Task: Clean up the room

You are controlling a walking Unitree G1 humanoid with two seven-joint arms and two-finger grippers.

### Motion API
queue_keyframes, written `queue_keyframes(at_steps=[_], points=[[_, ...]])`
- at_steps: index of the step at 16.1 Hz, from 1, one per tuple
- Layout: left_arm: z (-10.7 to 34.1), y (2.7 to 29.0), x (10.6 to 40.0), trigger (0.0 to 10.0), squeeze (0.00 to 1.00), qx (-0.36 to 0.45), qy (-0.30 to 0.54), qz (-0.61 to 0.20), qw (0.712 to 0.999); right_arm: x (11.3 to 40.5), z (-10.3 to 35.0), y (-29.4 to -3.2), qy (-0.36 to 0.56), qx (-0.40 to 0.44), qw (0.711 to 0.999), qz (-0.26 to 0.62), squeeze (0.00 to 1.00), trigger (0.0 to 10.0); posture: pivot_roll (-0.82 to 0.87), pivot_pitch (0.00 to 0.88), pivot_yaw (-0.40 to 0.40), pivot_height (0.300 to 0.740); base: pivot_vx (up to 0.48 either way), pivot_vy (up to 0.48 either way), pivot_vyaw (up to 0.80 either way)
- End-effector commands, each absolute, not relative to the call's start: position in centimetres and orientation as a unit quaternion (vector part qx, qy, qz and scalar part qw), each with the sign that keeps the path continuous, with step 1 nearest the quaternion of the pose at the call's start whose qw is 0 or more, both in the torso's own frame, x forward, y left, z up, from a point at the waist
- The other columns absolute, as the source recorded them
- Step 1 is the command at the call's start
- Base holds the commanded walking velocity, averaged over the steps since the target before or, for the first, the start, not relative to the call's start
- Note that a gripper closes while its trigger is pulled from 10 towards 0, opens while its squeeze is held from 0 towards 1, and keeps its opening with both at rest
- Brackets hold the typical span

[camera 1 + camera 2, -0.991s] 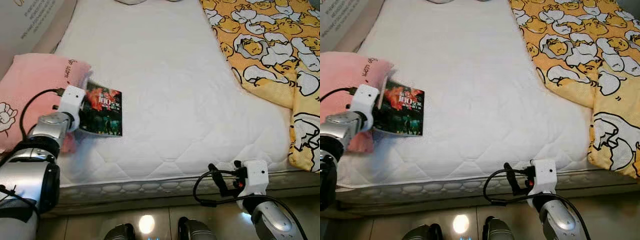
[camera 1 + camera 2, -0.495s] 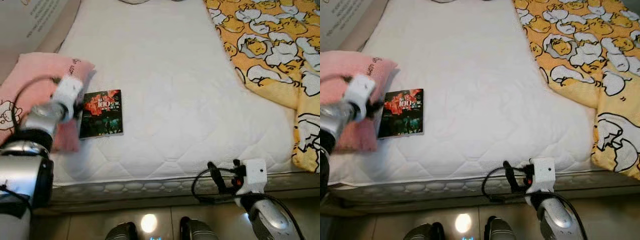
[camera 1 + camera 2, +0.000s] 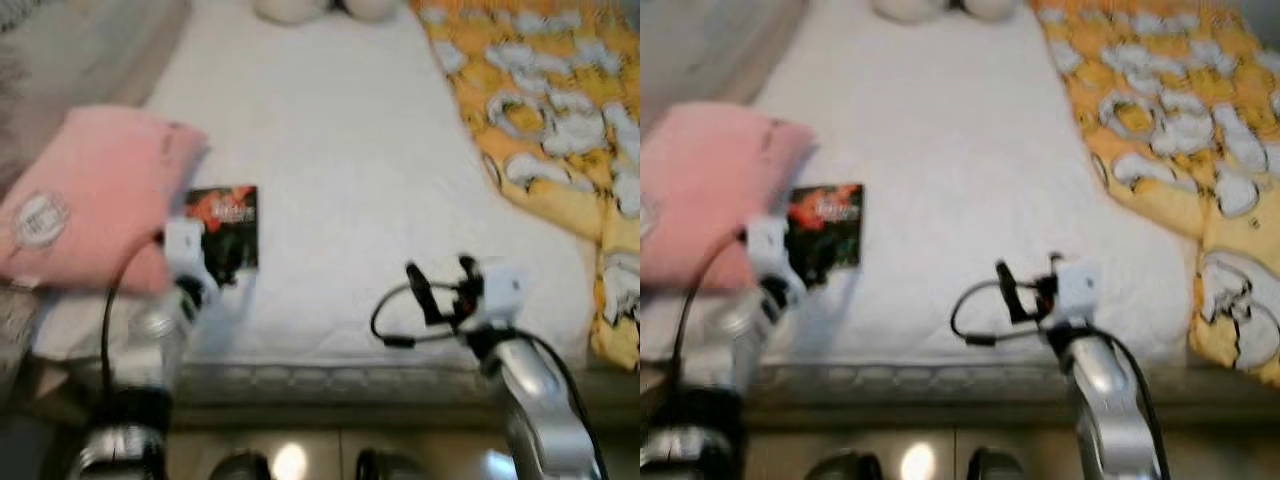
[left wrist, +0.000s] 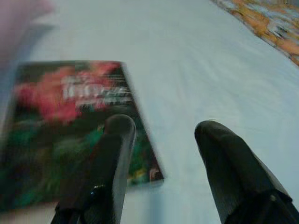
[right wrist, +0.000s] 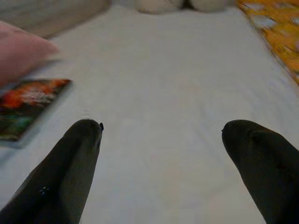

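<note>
White mattress (image 3: 340, 180) | left tool (image 4: 161, 140) apart, seemingly over book (image 4: 70, 121) | right tool (image 5: 163, 154) apart

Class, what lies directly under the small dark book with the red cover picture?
The small dark book lies flat on the white quilted mattress, beside the pink pillow. Whatever is beneath the book itself is covered.

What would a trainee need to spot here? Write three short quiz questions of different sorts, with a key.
1. True or false: the left gripper is shut on the book.
2. What lies at the book's left edge: (a) a pink pillow, (b) a cup, (c) a shoe?
3. What covers the mattress on the robot's right?

Key:
1. False; its fingers are open, one over the cover.
2. (a).
3. A yellow patterned blanket.
</note>
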State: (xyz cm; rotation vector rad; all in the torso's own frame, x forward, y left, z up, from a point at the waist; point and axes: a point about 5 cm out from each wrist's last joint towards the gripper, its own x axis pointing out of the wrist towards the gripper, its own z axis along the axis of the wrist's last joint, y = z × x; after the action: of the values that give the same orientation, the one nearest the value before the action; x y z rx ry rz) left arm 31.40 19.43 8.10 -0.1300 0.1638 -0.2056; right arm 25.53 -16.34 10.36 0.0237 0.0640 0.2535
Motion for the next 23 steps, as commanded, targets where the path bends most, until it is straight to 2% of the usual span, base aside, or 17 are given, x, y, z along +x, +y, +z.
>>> queue_keyframes(at_steps=[1, 3, 4, 5, 6, 9, 11, 12, 15, 17, 19, 21, 22, 23], points=[[8.7, 19.2, 30.3, 10.0, 0.00, -0.053, 0.031, -0.059, 0.996, 26.6, 9.6, -16.9, 0.043, 0.009, 0.993, 0.109, 0.00, 10.0, -0.06, 0.000, -0.020, 0.740, 0.000, 0.000, 0.00], [8.2, 17.9, 27.7, 10.0, 0.00, 0.025, 0.000, -0.067, 0.997, 28.4, 9.6, -17.6, 0.039, 0.011, 0.997, 0.066, 0.00, 10.0, -0.03, 0.000, -0.028, 0.740, -0.412, 0.000, 0.00], [8.0, 17.7, 26.3, 10.0, 0.00, 0.061, 0.019, -0.064, 0.996, 29.2, 9.7, -18.3, 0.031, 0.016, 0.999, 0.036, 0.00, 10.0, -0.02, 0.000, -0.029, 0.740, 0.000, 0.000, 0.00], [8.0, 18.2, 25.9, 10.0, 1.00, 0.043, 0.026, -0.049, 0.998, 29.3, 9.6, -18.8, 0.027, 0.023, 0.999, 0.020, 0.00, 10.0, -0.02, 0.000, -0.029, 0.740, 0.000, 0.000, 0.00], [8.1, 18.2, 26.1, 10.0, 1.00, 0.056, 0.027, -0.052, 0.997, 28.5, 9.1, -18.8, 0.023, 0.005, 1.000, 0.020, 1.00, 10.0, -0.01, 0.000, -0.031, 0.740, 0.000, 0.000, 0.00], [8.3, 18.2, 25.9, 10.0, 1.00, 0.082, 0.015, -0.022, 0.996, 27.0, 7.7, -18.5, 0.029, -0.021, 0.999, 0.016, 1.00, 10.0, -0.02, 0.000, -0.026, 0.740, 0.000, 0.000, 0.00], [9.4, 19.2, 25.7, 10.0, 1.00, 0.107, -0.036, 0.032, 0.993, 26.5, 9.4, -19.9, -0.049, -0.063, 0.996, -0.035, 1.00, 10.0, -0.03, 0.000, -0.019, 0.740, 0.000, 0.000, 0.00], [9.4, 19.2, 25.7, 10.0, 1.00, 0.107, -0.036, 0.032, 0.993, 26.5, 9.4, -19.9, -0.049, -0.063, 0.996, -0.035, 1.00, 10.0, -0.03, 0.000, -0.019, 0.740, 0.000, 0.000, 0.00], [8.7, 17.3, 26.1, 10.0, 1.00, 0.121, -0.011, -0.022, 0.992, 26.4, 8.4, -20.7, -0.034, -0.024, 0.998, -0.056, 1.00, 10.0, -0.04, 0.000, -0.007, 0.740, 0.000, 0.000, 0.00], [8.4, 17.3, 26.2, 10.0, 1.00, 0.113, -0.006, -0.026, 0.993, 26.2, 7.9, -20.4, -0.029, -0.015, 0.998, -0.049, 1.00, 10.0, -0.04, 0.000, -0.006, 0.740, 0.000, 0.000, 0.00], [8.7, 17.1, 26.5, 10.0, 1.00, 0.112, -0.020, -0.035, 0.993, 26.0, 7.4, -20.6, -0.019, 0.014, 0.998, -0.062, 1.00, 10.0, -0.04, 0.000, -0.008, 0.740, 0.000, 0.000, 0.00], [10.0, 15.8, 26.9, 10.0, 1.00, 0.143, -0.057, -0.079, 0.985, 26.1, 6.1, -21.3, 0.029, 0.065, 0.993, -0.092, 1.00, 10.0, -0.04, 0.000, -0.009, 0.740, 0.000, 0.000, 0.00], [10.4, 15.3, 27.0, 10.0, 0.06, 0.110, -0.052, -0.101, 0.987, 26.3, 6.6, -20.5, 0.018, 0.025, 0.998, -0.054, 0.00, 10.0, -0.04, 0.000, -0.009, 0.740, 0.000, 0.000, 0.00], [10.2, 15.7, 27.2, 10.0, 0.00, 0.087, -0.040, -0.083, 0.992, 26.5, 6.7, -20.1, 0.015, 0.005, 0.999, -0.045, 0.00, 10.0, -0.04, 0.000, -0.009, 0.740, 0.240, -0.412, 0.00]])
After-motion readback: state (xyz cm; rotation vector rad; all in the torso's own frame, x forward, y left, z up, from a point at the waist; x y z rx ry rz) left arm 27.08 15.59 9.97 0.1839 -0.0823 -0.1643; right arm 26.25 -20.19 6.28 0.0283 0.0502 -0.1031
